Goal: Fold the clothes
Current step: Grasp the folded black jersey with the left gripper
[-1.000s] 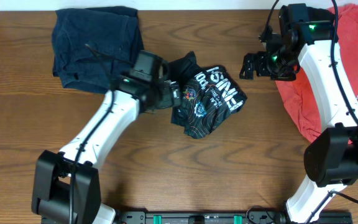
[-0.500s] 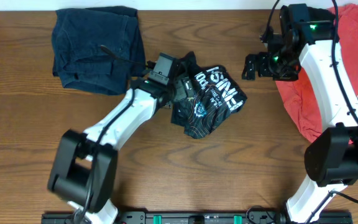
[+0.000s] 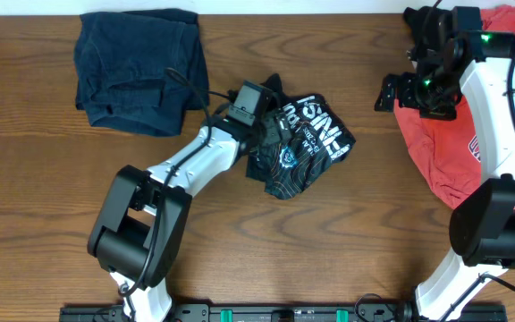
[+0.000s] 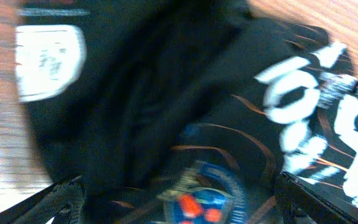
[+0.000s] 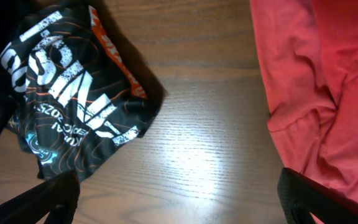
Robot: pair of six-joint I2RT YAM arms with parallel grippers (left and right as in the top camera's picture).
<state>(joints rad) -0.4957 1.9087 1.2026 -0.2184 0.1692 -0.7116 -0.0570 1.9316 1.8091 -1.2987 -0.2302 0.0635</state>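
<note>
the left wrist view is blurred, so the white lettering on the black shirt (image 4: 166, 112) cannot be read. overhead, the left end effector (image 3: 265, 134) covers that shirt's left edge; the red t-shirt (image 3: 423, 148) runs off the right border, partly under the right arm (image 3: 494, 98).

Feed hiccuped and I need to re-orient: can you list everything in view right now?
black sports shirt: one, black with reddish lines and white lettering, crumpled at table centre
red T-shirt: one, red, far right, partly under the right arm
dark blue garment: one, navy, upper left corner
table: one, brown wood, under everything
left arm: one, white and black, reaching to the black shirt's left edge
left gripper: one, black, open over the black shirt
right arm: one, white and black, over the red T-shirt
right gripper: one, black, open, beside the red T-shirt's left edge
</note>
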